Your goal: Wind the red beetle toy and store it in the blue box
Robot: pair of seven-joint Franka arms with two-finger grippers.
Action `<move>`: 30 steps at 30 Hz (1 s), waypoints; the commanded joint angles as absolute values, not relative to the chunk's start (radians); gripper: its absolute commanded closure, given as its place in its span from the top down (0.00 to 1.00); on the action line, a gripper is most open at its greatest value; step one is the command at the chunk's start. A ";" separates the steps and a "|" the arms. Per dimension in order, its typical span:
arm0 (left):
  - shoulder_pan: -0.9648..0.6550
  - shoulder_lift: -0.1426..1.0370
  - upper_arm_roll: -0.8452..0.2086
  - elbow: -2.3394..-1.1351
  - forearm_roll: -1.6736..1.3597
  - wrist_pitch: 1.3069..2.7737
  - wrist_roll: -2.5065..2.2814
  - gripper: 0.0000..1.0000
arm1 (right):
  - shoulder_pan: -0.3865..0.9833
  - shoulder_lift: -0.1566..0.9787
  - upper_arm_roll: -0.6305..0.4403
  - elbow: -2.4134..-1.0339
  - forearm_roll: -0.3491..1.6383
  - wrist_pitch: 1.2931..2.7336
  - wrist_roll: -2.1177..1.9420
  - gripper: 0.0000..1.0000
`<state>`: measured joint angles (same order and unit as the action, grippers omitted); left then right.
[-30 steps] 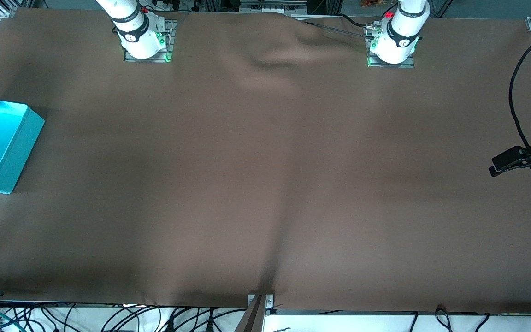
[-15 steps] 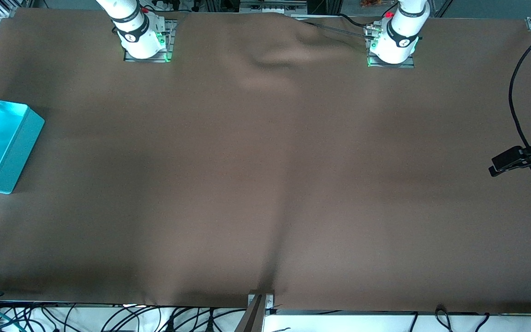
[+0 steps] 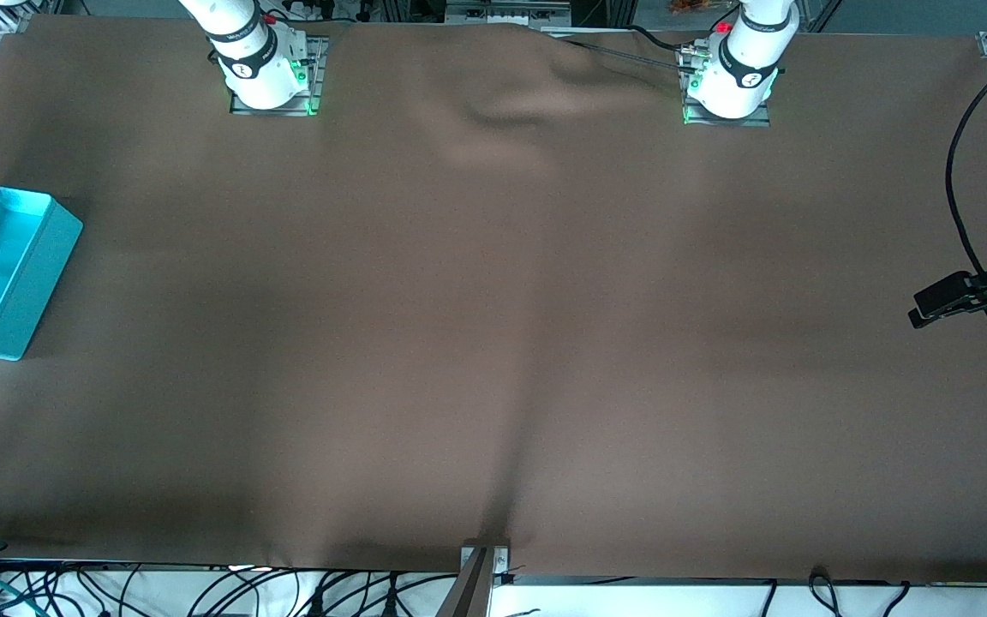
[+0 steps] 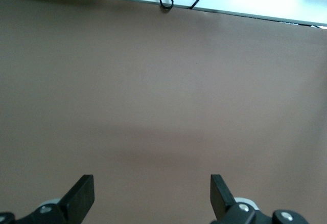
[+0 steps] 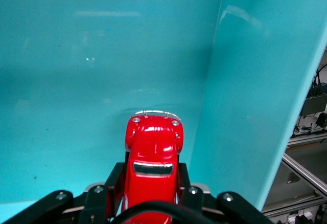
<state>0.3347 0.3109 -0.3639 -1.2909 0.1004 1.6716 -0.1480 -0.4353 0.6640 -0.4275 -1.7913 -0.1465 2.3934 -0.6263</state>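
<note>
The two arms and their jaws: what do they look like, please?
Both arms are white with rounded links and black bands that carry a small mark; green lights glow at their bases. The left gripper has flat black jaws on a black body with screws. The right gripper is black as well, and a black cable loops at its wrist.

The blue box (image 3: pixel 26 266) runs off the front view's edge; the red beetle toy (image 5: pixel 152 155) is partly covered by the right gripper (image 5: pixel 152 183).

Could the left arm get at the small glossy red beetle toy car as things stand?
Probably not. The glossy red beetle toy car is clamped in the right gripper inside the turquoise-blue open-top box at the right arm's end; the open left gripper waits over bare tablecloth.
</note>
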 commanded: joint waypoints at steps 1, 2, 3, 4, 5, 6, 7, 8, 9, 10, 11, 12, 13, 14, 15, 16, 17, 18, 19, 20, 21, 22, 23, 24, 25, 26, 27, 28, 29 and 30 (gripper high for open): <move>0.333 0.322 -0.362 -1.262 0.080 1.655 -0.124 1.00 | -0.457 0.681 -0.413 -1.763 -0.141 2.399 -0.655 0.58; 0.333 0.322 -0.362 -1.262 0.080 1.655 -0.124 1.00 | -0.457 0.681 -0.413 -1.766 -0.141 2.407 -0.655 0.65; 0.333 0.322 -0.361 -1.262 0.080 1.655 -0.124 1.00 | -0.457 0.681 -0.413 -1.769 -0.141 2.414 -0.655 0.71; 0.333 0.322 -0.362 -1.262 0.080 1.655 -0.124 1.00 | -0.457 0.681 -0.411 -1.770 -0.141 2.422 -0.655 0.75; 0.333 0.322 -0.362 -1.262 0.080 1.655 -0.124 1.00 | -0.457 0.681 -0.411 -1.772 -0.141 2.427 -0.655 0.76; 0.333 0.322 -0.361 -1.262 0.080 1.655 -0.124 1.00 | -0.457 0.681 -0.411 -1.772 -0.141 2.430 -0.655 0.77; 0.334 0.322 -0.360 -1.262 0.080 1.655 -0.124 1.00 | -0.457 0.681 -0.411 -1.772 -0.141 2.433 -0.655 0.78; 0.333 0.322 -0.362 -1.262 0.080 1.655 -0.124 1.00 | -0.457 0.681 -0.411 -1.772 -0.141 2.434 -0.655 0.80; 0.333 0.322 -0.361 -1.262 0.080 1.655 -0.124 1.00 | -0.457 0.680 -0.411 -1.770 -0.143 2.434 -0.655 0.80; 0.333 0.322 -0.360 -1.262 0.080 1.655 -0.124 1.00 | -0.456 0.680 -0.411 -1.770 -0.141 2.434 -0.655 0.81; 0.334 0.322 -0.362 -1.262 0.080 1.655 -0.124 1.00 | -0.456 0.678 -0.411 -1.770 -0.143 2.434 -0.655 0.81; 0.334 0.322 -0.361 -1.262 0.080 1.655 -0.124 1.00 | -0.456 0.677 -0.408 -1.770 -0.141 2.434 -0.655 0.81; 0.334 0.322 -0.362 -1.262 0.080 1.655 -0.124 1.00 | -0.456 0.675 -0.408 -1.770 -0.141 2.434 -0.655 0.82; 0.334 0.322 -0.361 -1.262 0.080 1.655 -0.124 1.00 | -0.456 0.673 -0.407 -1.772 -0.141 2.433 -0.655 0.84; 0.334 0.322 -0.360 -1.262 0.080 1.655 -0.124 1.00 | -0.456 0.672 -0.407 -1.772 -0.141 2.433 -0.655 0.85; 0.334 0.322 -0.360 -1.262 0.080 1.655 -0.124 1.00 | -0.454 0.670 -0.400 -1.772 -0.141 2.431 -0.655 0.86; 0.334 0.322 -0.362 -1.262 0.080 1.655 -0.124 1.00 | -0.456 0.669 -0.396 -1.772 -0.141 2.430 -0.655 0.86; 0.334 0.322 -0.362 -1.262 0.080 1.655 -0.124 1.00 | -0.456 0.664 -0.394 -1.772 -0.141 2.428 -0.657 0.86; 0.334 0.322 -0.362 -1.262 0.080 1.655 -0.124 1.00 | -0.456 0.661 -0.394 -1.772 -0.141 2.427 -0.657 0.86; 0.334 0.322 -0.362 -1.262 0.080 1.655 -0.124 1.00 | -0.454 0.657 -0.393 -1.772 -0.141 2.424 -0.657 0.86; 0.334 0.322 -0.361 -1.262 0.080 1.655 -0.124 1.00 | -0.454 0.650 -0.391 -1.772 -0.141 2.419 -0.657 0.90; 0.334 0.322 -0.360 -1.262 0.080 1.655 -0.124 1.00 | -0.454 0.641 -0.387 -1.772 -0.140 2.405 -0.655 0.97; 0.334 0.322 -0.360 -1.262 0.080 1.655 -0.124 1.00 | -0.454 0.632 -0.380 -1.772 -0.140 2.390 -0.655 1.00; 0.334 0.322 -0.360 -1.262 0.080 1.655 -0.124 1.00 | -0.454 0.621 -0.370 -1.770 -0.138 2.364 -0.650 1.00; 0.334 0.322 -0.362 -1.262 0.080 1.655 -0.124 1.00 | -0.454 0.611 -0.361 -1.767 -0.130 2.332 -0.647 1.00; 0.334 0.322 -0.362 -1.262 0.080 1.655 -0.124 1.00 | -0.454 0.601 -0.353 -1.763 -0.124 2.304 -0.644 1.00; 0.334 0.322 -0.362 -1.262 0.080 1.655 -0.124 1.00 | -0.453 0.592 -0.350 -1.761 -0.118 2.281 -0.643 1.00; 0.334 0.322 -0.362 -1.262 0.080 1.655 -0.124 1.00 | -0.453 0.586 -0.347 -1.761 -0.115 2.264 -0.641 1.00; 0.334 0.322 -0.362 -1.262 0.080 1.655 -0.124 1.00 | -0.453 0.577 -0.345 -1.761 -0.115 2.250 -0.641 1.00; 0.333 0.322 -0.362 -1.262 0.080 1.655 -0.124 1.00 | -0.451 0.574 -0.345 -1.763 -0.115 2.243 -0.640 1.00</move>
<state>0.3349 0.3109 -0.3638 -1.2909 0.1004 1.6716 -0.1480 -0.4359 0.6318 -0.3760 -1.7652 -0.1344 2.3299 -0.6323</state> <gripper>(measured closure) 0.000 0.000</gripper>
